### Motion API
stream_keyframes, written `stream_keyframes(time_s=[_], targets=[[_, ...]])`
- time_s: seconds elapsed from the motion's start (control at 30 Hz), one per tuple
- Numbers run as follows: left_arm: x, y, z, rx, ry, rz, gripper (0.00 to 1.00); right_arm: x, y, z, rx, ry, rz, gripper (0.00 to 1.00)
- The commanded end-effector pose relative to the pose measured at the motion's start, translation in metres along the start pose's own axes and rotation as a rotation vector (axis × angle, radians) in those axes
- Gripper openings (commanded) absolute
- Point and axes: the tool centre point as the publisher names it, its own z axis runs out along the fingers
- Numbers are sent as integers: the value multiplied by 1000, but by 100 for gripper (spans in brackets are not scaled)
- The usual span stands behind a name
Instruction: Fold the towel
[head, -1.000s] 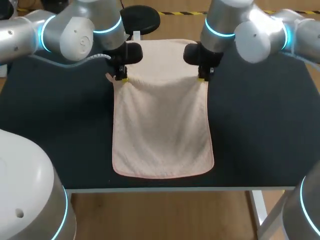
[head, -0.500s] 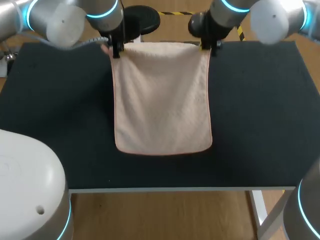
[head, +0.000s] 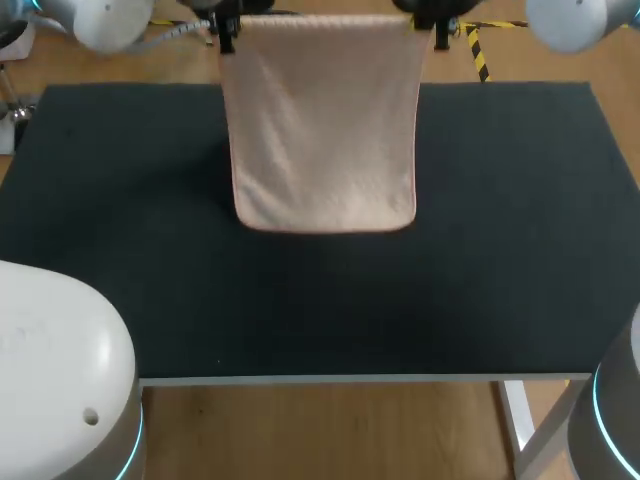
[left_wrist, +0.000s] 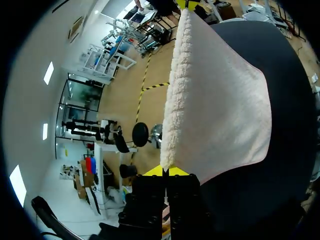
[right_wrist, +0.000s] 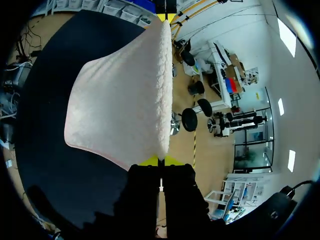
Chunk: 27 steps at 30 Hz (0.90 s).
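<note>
The towel (head: 325, 120) hung over the far edge of the table (head: 520, 220), its upper corners pinched by the left gripper (left_wrist: 165, 171) on the left and the right gripper (right_wrist: 161, 161) on the right, its lower edge toward the table's middle.

One towel (head: 325, 130), one table (head: 500, 250), seemingly two end effectors (left_wrist: 166, 171) (right_wrist: 160, 161).

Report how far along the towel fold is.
Done: the left gripper and right gripper are each shut on a top corner of the towel. In hand: the towel hangs from them doubled over over the far part of the table; whether its lower edge touches the table is unclear. Left: a first fold shows already, so the laying down and any further folding remain.
</note>
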Motion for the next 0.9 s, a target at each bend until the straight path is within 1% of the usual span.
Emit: stream_keyframes(time_s=[0.03,0.1,0.13,0.17,0.27,0.37,0.43,0.53,0.63,0.7,0.77,0.8,0.87,0.9], targets=[[-34,-8,-10,-25,-34,-1,0,-29,6,-14,23,-59,-6,0],[-56,-11,-16,-41,-82,9,0,-47,7,-21,30,-103,-7,0],[-61,-12,-17,-36,-92,7,0,-53,8,-23,30,-114,-6,0],[-71,-14,-22,-34,-116,17,0,-64,8,-26,37,-140,-7,0],[-92,-18,-32,-43,-157,20,0,-85,10,-34,38,-189,-9,0],[-102,-22,-38,-49,-180,35,0,-97,10,-35,57,-220,-7,0],[-101,-24,-40,-52,-182,41,0,-99,9,-38,50,-226,-9,0],[-87,-22,-43,-39,-171,39,0,-91,10,-42,32,-221,-18,0],[-61,-20,-40,-41,-131,30,0,-73,12,-40,29,-191,-47,0],[-37,-17,-37,-39,-90,22,0,-56,12,-37,26,-157,-69,0],[-10,-14,-36,-63,-58,16,0,-36,9,-33,24,-116,-76,0],[4,-10,-35,-48,-31,0,0,-26,7,-32,22,-98,-80,0],[31,-4,-36,-62,1,-19,0,-4,3,-28,7,-48,-74,0],[43,-1,-38,-47,23,-34,0,8,1,-27,8,-28,-77,0]])
